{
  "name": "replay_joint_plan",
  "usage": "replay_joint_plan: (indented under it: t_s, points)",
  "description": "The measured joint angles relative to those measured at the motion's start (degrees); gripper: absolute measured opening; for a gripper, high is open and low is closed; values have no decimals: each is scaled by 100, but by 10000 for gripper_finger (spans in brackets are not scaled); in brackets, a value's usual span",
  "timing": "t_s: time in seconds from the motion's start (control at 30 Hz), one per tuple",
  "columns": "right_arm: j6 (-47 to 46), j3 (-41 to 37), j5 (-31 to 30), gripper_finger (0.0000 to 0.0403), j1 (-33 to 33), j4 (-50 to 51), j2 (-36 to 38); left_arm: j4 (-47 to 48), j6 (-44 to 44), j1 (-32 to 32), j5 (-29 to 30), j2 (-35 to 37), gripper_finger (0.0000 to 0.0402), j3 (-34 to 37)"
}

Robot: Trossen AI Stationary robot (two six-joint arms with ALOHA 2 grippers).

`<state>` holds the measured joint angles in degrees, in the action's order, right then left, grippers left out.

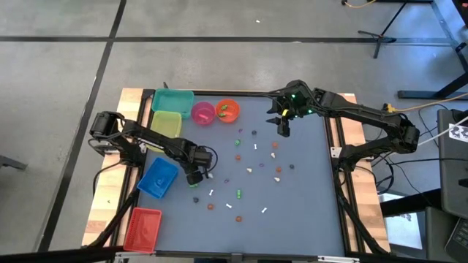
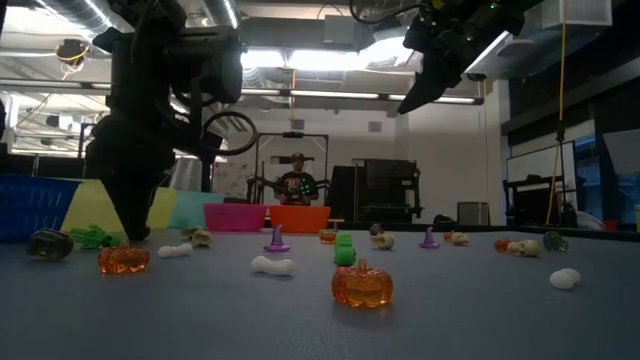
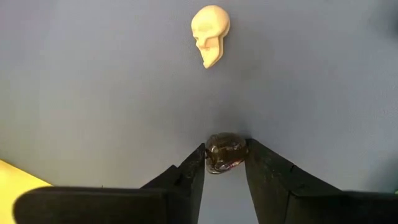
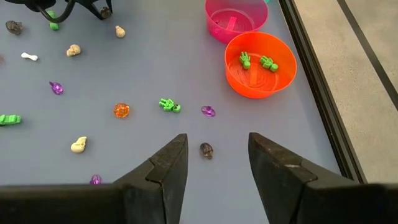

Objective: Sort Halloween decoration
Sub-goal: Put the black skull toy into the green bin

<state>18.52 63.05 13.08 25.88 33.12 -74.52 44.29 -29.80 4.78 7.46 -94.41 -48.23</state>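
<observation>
The left gripper (image 3: 225, 163) is down on the grey table (image 1: 307, 197), just beside the blue bin (image 1: 158, 177), with its two fingers pressed against either side of a small dark skull trinket (image 3: 225, 151); it grips that piece between the fingertips. Ahead of it lies a white skull (image 3: 211, 34) on its side, its long axis running from rounded crown to jaw, the jaw end pointing back toward the gripper.

The right gripper (image 4: 213, 163) hangs above the far side of the table with its fingers spread and nothing between them. Below it a second dark skull (image 4: 206, 150) rests on the surface. The orange bowl (image 4: 239, 79) nearby holds two green skeleton figures (image 4: 257, 61), and other trinkets lie scattered across the table's middle.
</observation>
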Motion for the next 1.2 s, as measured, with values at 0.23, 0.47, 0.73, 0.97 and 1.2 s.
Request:
replay_joint_plan:
  t_s: [0.23,0.47,0.73,0.97,1.2]
  points:
    - [0,0,0,168,1,0,0,2,-3,-2,7,-4,91,2]
    - [0,0,0,168,1,0,0,0,-10,-2,9,-4,91,2]
    - [0,0,0,168,1,0,0,0,-13,-2,11,-8,91,2]
    - [0,0,0,168,-1,0,0,7,-15,-2,17,-7,82,2]
    - [0,0,0,168,-1,0,0,11,-15,-4,33,-6,65,2]
